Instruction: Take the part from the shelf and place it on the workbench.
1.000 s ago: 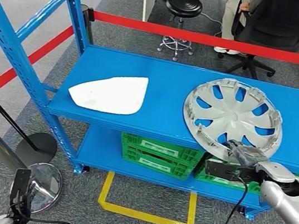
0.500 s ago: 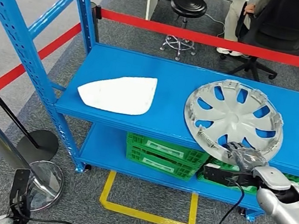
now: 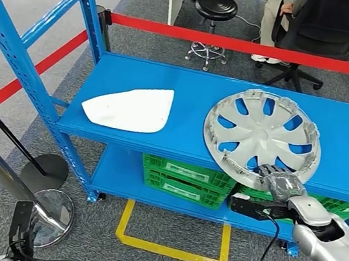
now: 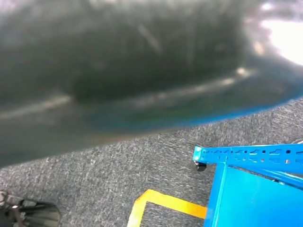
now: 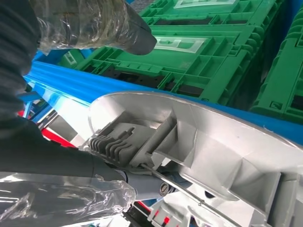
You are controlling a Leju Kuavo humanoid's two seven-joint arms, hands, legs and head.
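You have a silver-grey wheel cover (image 3: 262, 138) on the right part of the blue shelf's (image 3: 190, 116) upper deck, inner side up, spokes and rim clips showing. Its near rim juts past the shelf's front edge, where the right hand's fingers stand open around it. A white curved panel (image 3: 130, 109) lies flat, well apart to the left.

I look over grey carpet (image 3: 95, 250) marked with a yellow taped rectangle (image 3: 170, 251). Red barrier tape (image 3: 254, 48) runs behind a blue steel rack (image 3: 184, 115), with green crates (image 3: 186, 179) on its lower tier. Beyond the tape stand a black stool (image 3: 214, 8) and a black office chair (image 3: 326, 28) holding a seated person (image 3: 275, 14). A stanchion base (image 3: 50, 217) gleams on the carpet.
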